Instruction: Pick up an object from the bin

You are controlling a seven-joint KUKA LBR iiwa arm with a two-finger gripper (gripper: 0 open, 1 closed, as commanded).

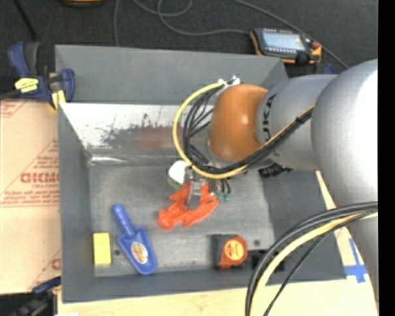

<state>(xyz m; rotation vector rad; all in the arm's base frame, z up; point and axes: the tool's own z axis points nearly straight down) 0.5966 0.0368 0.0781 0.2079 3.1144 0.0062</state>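
Hanging low over the middle of the bin, the pincer sits on the upper-right end of an orange plastic toy, and honestly I can't tell if it's wide, narrow or gripping. The toy's long axis runs down-left from there. Further out: a white thing just above, and a blue scoop, yellow block and tape measure along the front.

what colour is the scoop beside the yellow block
Blue: the scoop shows best in the camera view.
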